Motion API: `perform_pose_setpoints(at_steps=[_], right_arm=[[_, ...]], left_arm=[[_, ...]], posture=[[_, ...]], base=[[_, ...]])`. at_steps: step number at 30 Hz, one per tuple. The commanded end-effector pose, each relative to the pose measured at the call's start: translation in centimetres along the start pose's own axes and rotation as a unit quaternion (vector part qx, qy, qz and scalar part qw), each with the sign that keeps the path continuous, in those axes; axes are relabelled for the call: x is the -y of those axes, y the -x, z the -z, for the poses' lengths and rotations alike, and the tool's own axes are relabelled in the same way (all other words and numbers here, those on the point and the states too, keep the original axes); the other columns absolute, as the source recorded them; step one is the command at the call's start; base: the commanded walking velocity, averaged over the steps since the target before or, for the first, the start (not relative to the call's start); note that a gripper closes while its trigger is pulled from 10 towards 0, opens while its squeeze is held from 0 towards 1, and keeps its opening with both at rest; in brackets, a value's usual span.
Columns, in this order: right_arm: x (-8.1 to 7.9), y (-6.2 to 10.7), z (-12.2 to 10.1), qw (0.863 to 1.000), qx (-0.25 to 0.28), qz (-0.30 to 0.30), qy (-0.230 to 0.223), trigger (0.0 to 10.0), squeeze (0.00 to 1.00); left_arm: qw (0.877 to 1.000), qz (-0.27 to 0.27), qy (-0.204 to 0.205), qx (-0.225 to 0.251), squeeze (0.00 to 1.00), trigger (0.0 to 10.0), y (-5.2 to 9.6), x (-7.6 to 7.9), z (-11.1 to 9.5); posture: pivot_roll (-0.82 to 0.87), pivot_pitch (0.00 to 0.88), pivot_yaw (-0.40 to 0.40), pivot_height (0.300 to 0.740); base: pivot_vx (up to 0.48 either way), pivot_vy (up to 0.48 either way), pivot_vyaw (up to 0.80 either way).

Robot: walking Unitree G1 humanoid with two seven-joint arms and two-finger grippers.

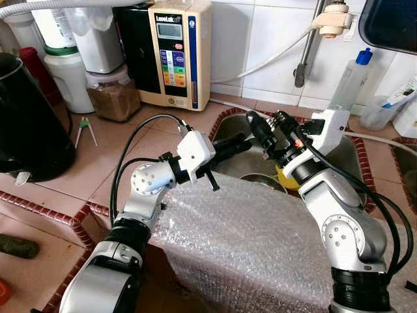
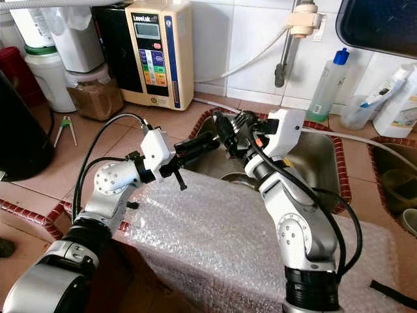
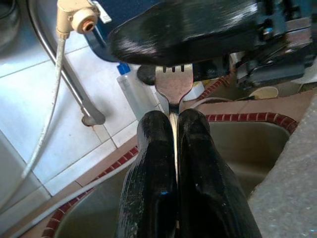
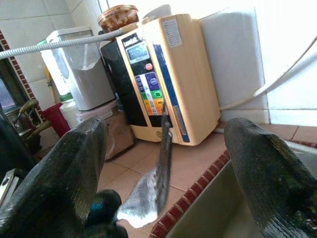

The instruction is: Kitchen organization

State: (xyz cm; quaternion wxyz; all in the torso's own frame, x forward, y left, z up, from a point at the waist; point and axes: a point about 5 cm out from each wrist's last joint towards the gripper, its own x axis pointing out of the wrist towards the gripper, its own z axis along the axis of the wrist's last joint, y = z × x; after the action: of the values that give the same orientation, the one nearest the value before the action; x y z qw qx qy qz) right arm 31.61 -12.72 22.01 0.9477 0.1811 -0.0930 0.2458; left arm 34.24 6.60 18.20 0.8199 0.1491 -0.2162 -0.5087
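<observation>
Over the steel sink (image 1: 355, 163), left pincer (image 3: 174, 148) clamps a shiny fork (image 3: 173, 87); right pincer (image 4: 168, 163) gapes apart.

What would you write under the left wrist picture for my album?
Left gripper pinching a metal fork over the sink.

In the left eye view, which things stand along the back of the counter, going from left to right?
White jar with green lid → jar of brown powder → beige water ioniser → metal tap pipe → clear bottle with blue cap.
</observation>
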Motion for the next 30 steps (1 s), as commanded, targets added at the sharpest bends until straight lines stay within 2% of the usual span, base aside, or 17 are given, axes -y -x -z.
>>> perform_pose_setpoints(at_steps=[1,13,30], right_arm=[[-0.2,-0.6,-0.2,1.0,0.004,-0.007,-0.005,0.0,0.0],[-0.8,-0.4,1.0,0.999,-0.027,-0.036,-0.027,0.0,0.0],[-0.6,-0.4,1.1,0.999,-0.025,-0.029,-0.025,0.0,0.0]], left_arm=[[1.0,0.006,-0.007,0.011,0.0,0.0,-0.2,0.0,-0.4],[1.0,0.002,-0.002,0.013,0.0,0.0,-0.4,0.1,-0.4],[1.0,-0.002,-0.005,0.009,0.0,0.0,-0.6,-0.1,-0.4]], posture=[[0.03,0.0,0.027,0.74],[0.02,0.0,0.025,0.74],[0.02,0.0,0.029,0.74]], base=[[0.0,0.0,0.0],[0.0,0.0,0.0],[0.0,0.0,0.0]])
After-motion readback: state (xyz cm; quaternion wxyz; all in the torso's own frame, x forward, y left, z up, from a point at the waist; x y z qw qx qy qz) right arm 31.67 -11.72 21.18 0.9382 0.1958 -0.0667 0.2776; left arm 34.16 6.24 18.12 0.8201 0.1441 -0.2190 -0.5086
